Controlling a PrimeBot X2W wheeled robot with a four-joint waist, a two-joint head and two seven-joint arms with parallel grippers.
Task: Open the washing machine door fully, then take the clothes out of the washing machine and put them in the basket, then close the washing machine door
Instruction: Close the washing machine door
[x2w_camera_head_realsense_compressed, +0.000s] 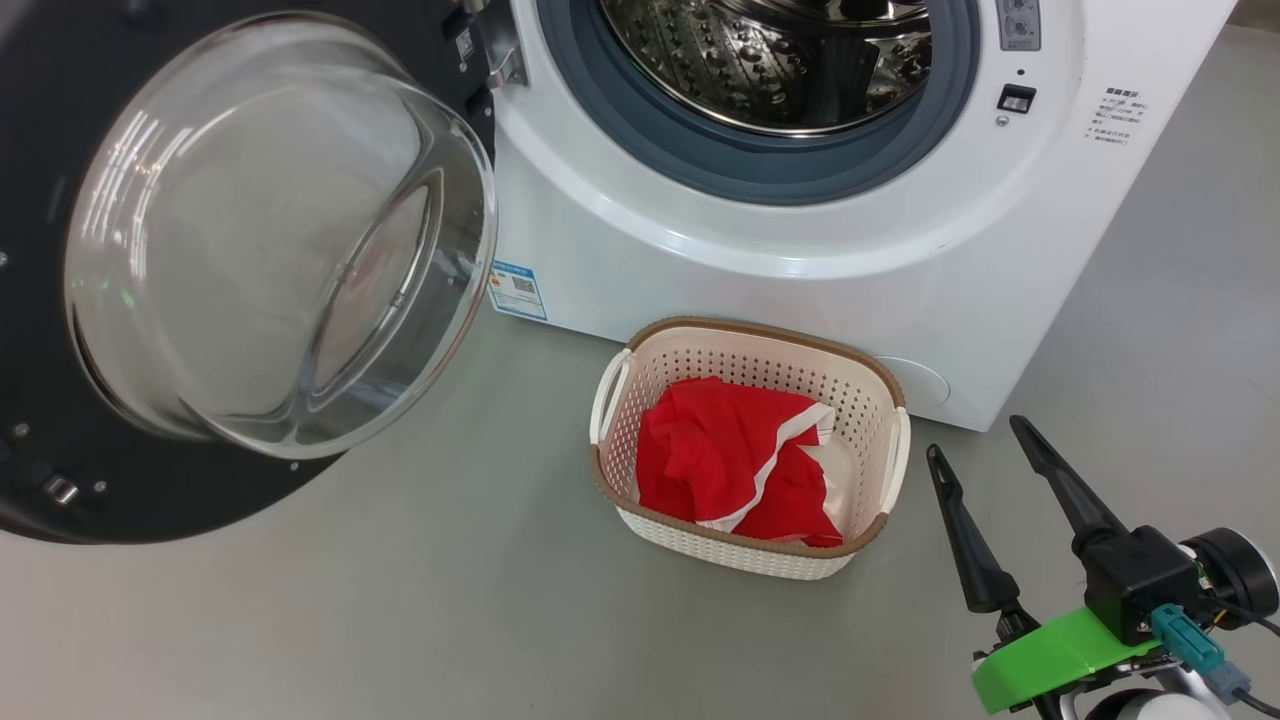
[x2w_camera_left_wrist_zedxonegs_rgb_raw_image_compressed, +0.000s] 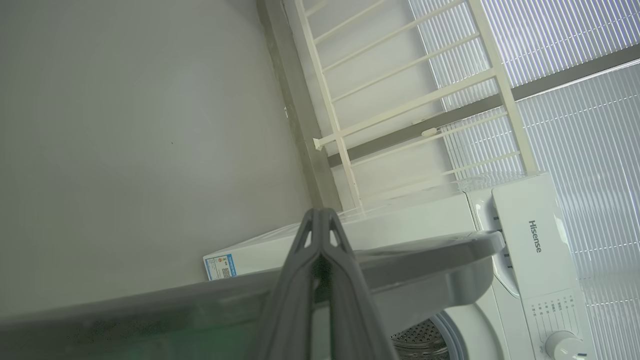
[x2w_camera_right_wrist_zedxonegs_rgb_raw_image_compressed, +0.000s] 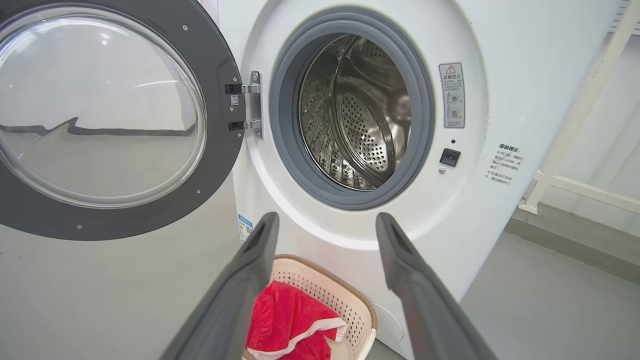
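Observation:
The washing machine (x2w_camera_head_realsense_compressed: 800, 260) stands with its steel drum (x2w_camera_right_wrist_zedxonegs_rgb_raw_image_compressed: 360, 115) showing no clothes inside. The washing machine door (x2w_camera_head_realsense_compressed: 280, 230) is swung wide to the left, its glass bowl bulging toward me. On the floor in front sits the basket (x2w_camera_head_realsense_compressed: 750, 335), and the red clothes (x2w_camera_head_realsense_compressed: 730, 460) lie in it. My right gripper (x2w_camera_head_realsense_compressed: 977, 440) hovers open and holds nothing, just right of the basket; in the right wrist view that gripper (x2w_camera_right_wrist_zedxonegs_rgb_raw_image_compressed: 326, 220) points at the drum over the basket (x2w_camera_right_wrist_zedxonegs_rgb_raw_image_compressed: 350, 300). My left gripper (x2w_camera_left_wrist_zedxonegs_rgb_raw_image_compressed: 318, 215) is shut on nothing, close by the door's grey edge (x2w_camera_left_wrist_zedxonegs_rgb_raw_image_compressed: 425, 255).
A white railing (x2w_camera_left_wrist_zedxonegs_rgb_raw_image_compressed: 400, 115) stands beside the machine against a ribbed translucent wall, and the railing (x2w_camera_right_wrist_zedxonegs_rgb_raw_image_compressed: 575, 125) also shows at the machine's right. Grey floor (x2w_camera_head_realsense_compressed: 400, 620) spreads in front of the basket and under the open door.

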